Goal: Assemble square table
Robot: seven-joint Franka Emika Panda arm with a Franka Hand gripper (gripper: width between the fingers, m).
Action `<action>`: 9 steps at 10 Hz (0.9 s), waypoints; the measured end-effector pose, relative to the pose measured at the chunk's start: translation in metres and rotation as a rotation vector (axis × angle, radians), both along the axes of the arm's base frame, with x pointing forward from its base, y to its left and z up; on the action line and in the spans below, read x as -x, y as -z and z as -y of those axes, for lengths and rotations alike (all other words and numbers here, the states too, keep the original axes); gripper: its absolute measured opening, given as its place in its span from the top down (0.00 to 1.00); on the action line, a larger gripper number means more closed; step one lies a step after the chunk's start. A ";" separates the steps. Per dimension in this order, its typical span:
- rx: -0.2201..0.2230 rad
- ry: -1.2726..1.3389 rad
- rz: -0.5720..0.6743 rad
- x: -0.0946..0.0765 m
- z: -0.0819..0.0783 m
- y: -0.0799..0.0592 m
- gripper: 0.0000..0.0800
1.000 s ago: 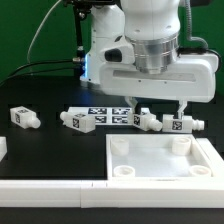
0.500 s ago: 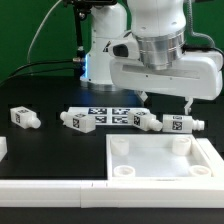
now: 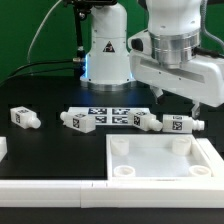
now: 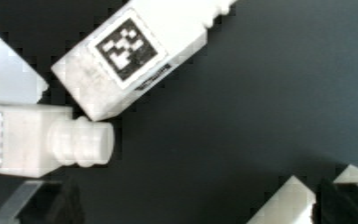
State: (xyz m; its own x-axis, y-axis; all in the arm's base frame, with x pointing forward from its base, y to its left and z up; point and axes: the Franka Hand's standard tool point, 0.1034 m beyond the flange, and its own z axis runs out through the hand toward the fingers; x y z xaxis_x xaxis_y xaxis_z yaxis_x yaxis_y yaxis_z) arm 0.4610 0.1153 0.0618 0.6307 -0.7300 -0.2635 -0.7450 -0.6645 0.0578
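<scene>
Gripper (image 3: 178, 103): spread open, pinching nothing, up in the air.
Legs below: leg (image 3: 148, 121) and end leg (image 3: 183, 124), lying flat, long axes across the exterior view, just behind the square top (image 3: 155, 160).
Wrist view only: threaded neck (image 4: 91, 145) on one leg, tag close up.

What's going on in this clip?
The arm's two-finger gripper hangs open and empty over the rightmost stubby white tagged leg and its neighbour leg. Two other legs lie loose toward the exterior view's left: the middle-left leg and the far-left leg. The white plastic square top lies nearest the camera, its round corner sockets empty. Nothing is assembled yet.
</scene>
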 end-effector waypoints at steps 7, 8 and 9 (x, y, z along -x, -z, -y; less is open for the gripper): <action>0.099 0.177 0.050 0.034 -0.028 0.017 0.19; 0.098 0.181 0.052 0.033 -0.028 0.017 0.19; 0.097 0.174 0.052 0.033 -0.029 0.018 0.19</action>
